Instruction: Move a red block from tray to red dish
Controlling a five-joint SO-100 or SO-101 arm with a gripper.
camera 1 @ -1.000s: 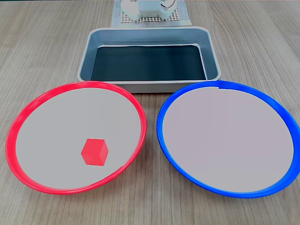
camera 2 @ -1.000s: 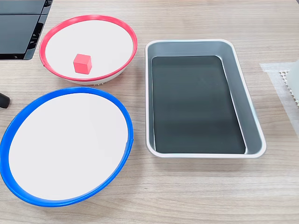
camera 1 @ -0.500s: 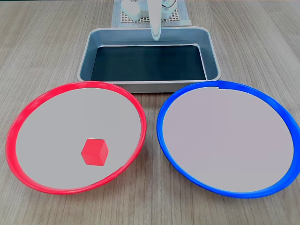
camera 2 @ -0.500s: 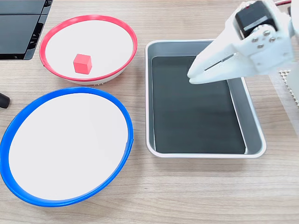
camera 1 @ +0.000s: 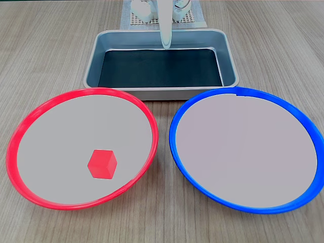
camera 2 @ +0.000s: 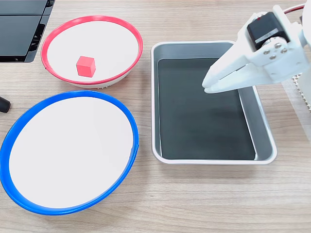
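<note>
Red is already where it belongs: the block (camera 1: 102, 164) sits flat on the pale floor of the red dish (camera 1: 30, 114), toward the near side in one fixed view, and in the other (camera 2: 85, 66) left of the dish's centre, touching nothing but the dish. The tray (camera 2: 262, 131) shows a bare dark floor with no block in it. My gripper (camera 2: 206, 85) hangs over the tray's far part, fingers drawn together to a narrow point with nothing between them; in the front-facing fixed view it (camera 1: 165, 45) is a thin white blade above the tray's back edge. I judge the transfer done, with me clear of the dish earlier and since come out over the tray. What remains, as I read it, is to stay still without dipping into the tray or swinging toward the blue dish (camera 2: 127, 121).
</note>
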